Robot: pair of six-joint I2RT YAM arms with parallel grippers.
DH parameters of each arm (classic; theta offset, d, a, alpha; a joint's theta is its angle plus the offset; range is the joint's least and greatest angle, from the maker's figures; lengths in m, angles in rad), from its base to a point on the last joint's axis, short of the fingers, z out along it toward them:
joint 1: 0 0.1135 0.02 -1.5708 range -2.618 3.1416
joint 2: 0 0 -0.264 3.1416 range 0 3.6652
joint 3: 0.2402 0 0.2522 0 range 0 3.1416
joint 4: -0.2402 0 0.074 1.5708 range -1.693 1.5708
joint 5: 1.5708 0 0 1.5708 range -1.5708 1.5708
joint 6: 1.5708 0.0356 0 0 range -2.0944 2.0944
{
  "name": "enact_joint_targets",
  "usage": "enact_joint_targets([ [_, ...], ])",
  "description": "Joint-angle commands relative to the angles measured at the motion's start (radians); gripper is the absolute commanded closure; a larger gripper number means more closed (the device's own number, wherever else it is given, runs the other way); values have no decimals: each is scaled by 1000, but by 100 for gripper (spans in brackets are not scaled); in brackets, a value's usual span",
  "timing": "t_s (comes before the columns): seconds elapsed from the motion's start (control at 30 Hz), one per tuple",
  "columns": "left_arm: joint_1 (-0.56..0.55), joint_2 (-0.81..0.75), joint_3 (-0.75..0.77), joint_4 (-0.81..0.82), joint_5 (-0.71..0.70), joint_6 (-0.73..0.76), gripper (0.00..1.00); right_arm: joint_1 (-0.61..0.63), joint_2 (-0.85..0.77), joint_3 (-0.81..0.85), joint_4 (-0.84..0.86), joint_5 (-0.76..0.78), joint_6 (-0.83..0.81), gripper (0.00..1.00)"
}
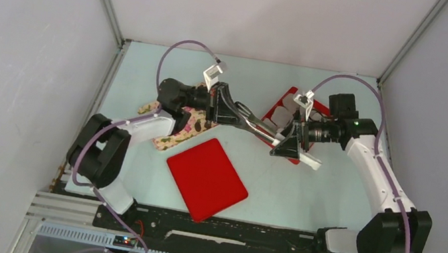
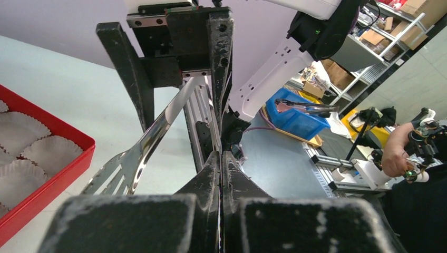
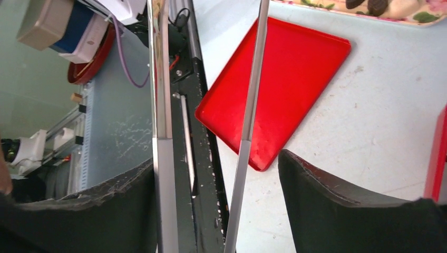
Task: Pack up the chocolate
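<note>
Dark and cream chocolate lumps point(image 3: 377, 5) lie on the flower-print tray point(image 3: 421, 18), at the top edge of the right wrist view. In the top view my left arm hides most of the tray point(image 1: 181, 128). Metal tongs point(image 1: 258, 126) span between both grippers. My left gripper point(image 1: 241, 111) is shut on one tong arm near its tip point(image 2: 221, 163); the slotted tip of the other arm point(image 2: 124, 166) sticks out beside it. My right gripper point(image 1: 286, 147) is open, with both tong handles point(image 3: 245, 121) between its fingers point(image 3: 216, 158). The left finger touches one handle.
A red box point(image 1: 289, 93) of white crinkled paper cups point(image 2: 37, 158) stands at the back right, under the right gripper. Its flat red lid point(image 1: 206, 178) lies at the near centre and shows in the right wrist view point(image 3: 274, 79). White walls enclose the table.
</note>
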Motion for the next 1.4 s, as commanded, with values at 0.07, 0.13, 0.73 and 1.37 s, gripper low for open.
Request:
enact_joint_targets([
  [0.07, -8, 13, -3, 77, 4, -42, 100, -3, -58, -28, 144, 59, 75, 32],
  [0.13, -9, 18, -4, 80, 6, -42, 100, -16, -55, -28, 148, 20, 88, 35],
  [0.73, 24, -104, 42, -1007, -198, 738, 61, -32, -56, -28, 150, 166, 101, 70],
  [1.37, 142, -429, 176, -1827, -904, 1424, 27, 201, 18, 82, 171, 847, 12, 70],
])
